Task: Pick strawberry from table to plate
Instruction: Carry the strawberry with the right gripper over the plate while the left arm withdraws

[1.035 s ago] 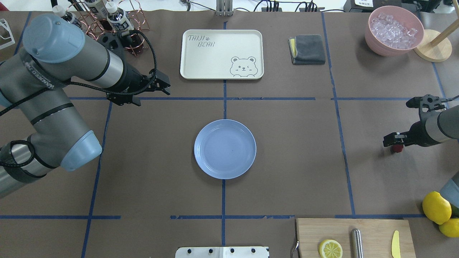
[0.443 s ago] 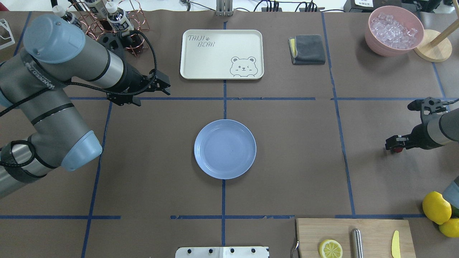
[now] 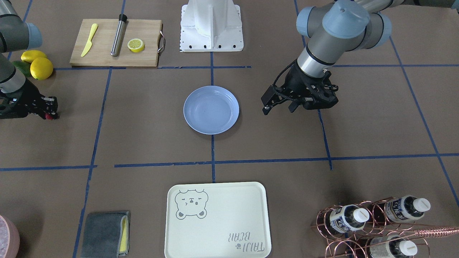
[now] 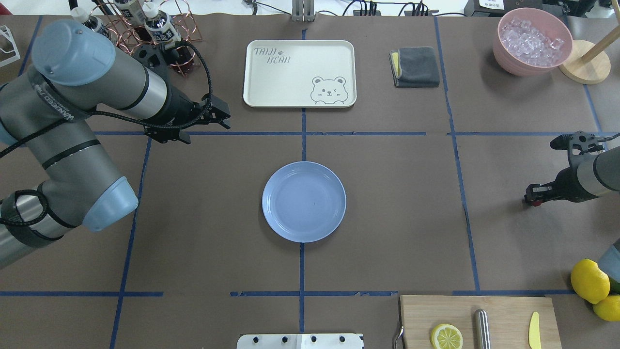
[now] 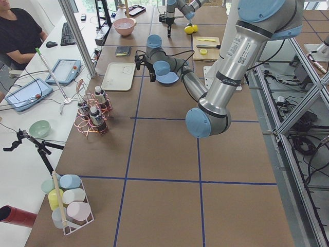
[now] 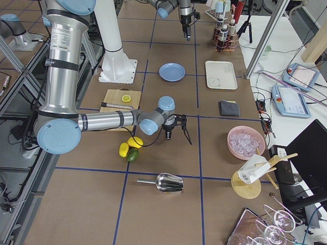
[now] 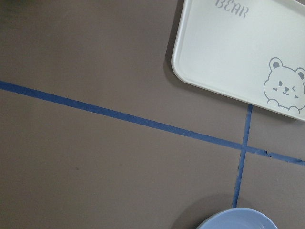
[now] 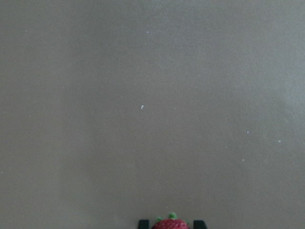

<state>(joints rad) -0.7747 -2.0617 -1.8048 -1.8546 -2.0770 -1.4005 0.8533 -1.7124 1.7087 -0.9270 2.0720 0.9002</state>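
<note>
The strawberry (image 8: 170, 224), small and dark red with a green top, sits between the two black fingertips of my right gripper (image 8: 171, 223), which close against its sides. From overhead only a red sliver of the strawberry (image 4: 534, 203) shows under the right gripper (image 4: 532, 198), low over the brown table (image 4: 387, 218) at its right side. The light-blue plate (image 4: 304, 201) lies bare at the table's centre, well to the left of the berry. My left gripper (image 4: 207, 133) hangs open above the table, left of and behind the plate, holding nothing.
A cream bear-print tray (image 4: 299, 72) lies behind the plate, with a grey cloth (image 4: 415, 66) and a pink bowl of ice (image 4: 533, 41) to its right. A cutting board (image 4: 503, 310) carries a lemon half, and whole lemons (image 4: 589, 280) lie near the right edge. A bottle rack (image 4: 155, 29) stands back left.
My right gripper has closed further around the strawberry. The left arm and the plate have not moved.
</note>
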